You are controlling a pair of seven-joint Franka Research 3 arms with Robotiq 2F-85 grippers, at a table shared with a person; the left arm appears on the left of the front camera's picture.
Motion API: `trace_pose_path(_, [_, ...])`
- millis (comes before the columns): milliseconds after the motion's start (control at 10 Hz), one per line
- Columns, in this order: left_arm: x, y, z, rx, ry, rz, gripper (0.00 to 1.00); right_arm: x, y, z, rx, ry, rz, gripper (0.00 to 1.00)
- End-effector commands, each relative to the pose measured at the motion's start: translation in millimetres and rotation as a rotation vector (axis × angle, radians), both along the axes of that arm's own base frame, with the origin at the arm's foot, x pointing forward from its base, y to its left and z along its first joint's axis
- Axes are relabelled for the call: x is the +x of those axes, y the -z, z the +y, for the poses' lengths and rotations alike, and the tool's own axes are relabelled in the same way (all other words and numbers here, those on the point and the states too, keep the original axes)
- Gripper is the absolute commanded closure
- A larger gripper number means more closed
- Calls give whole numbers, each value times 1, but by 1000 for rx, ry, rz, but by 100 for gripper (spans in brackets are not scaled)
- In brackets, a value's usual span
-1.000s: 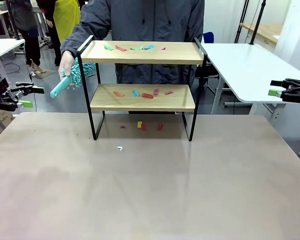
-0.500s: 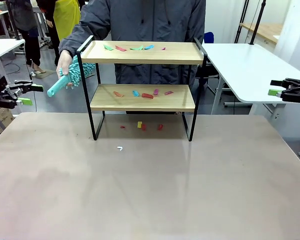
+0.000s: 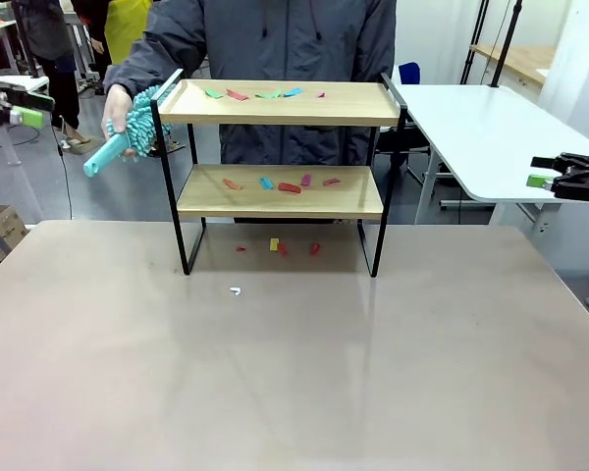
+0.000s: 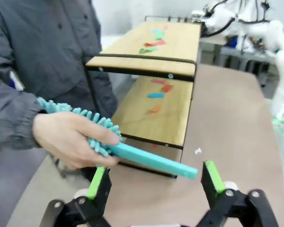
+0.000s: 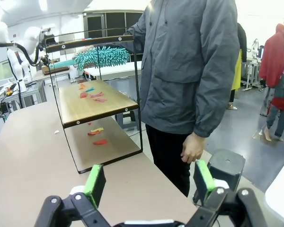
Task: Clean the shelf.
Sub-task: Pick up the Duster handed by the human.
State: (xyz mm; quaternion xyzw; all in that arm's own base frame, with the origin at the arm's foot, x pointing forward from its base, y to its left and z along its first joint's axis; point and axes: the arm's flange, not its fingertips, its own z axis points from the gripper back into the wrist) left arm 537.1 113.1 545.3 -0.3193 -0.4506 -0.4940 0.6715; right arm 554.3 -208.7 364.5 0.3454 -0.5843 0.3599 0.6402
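My left gripper [image 4: 155,182] and right gripper [image 3: 542,171] both spread wide, empty — person's hand [image 3: 118,110] holds a duster [image 3: 130,137] by the shelf [image 3: 363,102].

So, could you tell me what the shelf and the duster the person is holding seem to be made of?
Shelf: boards look like light wood or wood-look laminate, matte, with faint grain; frame is thin black tubing, probably painted metal. Duster: smooth teal handle, likely plastic, slightly glossy; head of soft teal nubs, seemingly chenille microfibre.
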Motion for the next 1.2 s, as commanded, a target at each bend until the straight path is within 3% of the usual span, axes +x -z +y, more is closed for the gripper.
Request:
trace_pose_path(0, [-29, -28, -42, 110, -111, 181, 0, 1, -7, 3, 2, 12, 11, 0])
trace_pose_path(100, [-38, -45, -70, 175, -304, 251, 0, 1, -7, 3, 2, 12, 11, 0])
trace_pose_path(400, [-41, -58, -123, 340, -560, 351, 0, 1, -7, 3, 2, 12, 11, 0])
trace_pose_path(500, [-38, -46, -137, 433, -658, 316, 0, 1, -7, 3, 2, 12, 11, 0])
trace_pose_path(600, [-33, -41, -141, 449, -682, 331, 0, 1, -7, 3, 2, 12, 11, 0])
trace_pose_path(700, [-29, -38, -135, 414, -583, 286, 0, 1, -7, 3, 2, 12, 11, 0])
trace_pose_path(800, [-36, -47, -141, 412, -639, 278, 0, 1, -7, 3, 2, 12, 11, 0])
trace_pose_path(1100, [-31, -38, -145, 418, -629, 289, 0, 1, -7, 3, 2, 12, 11, 0])
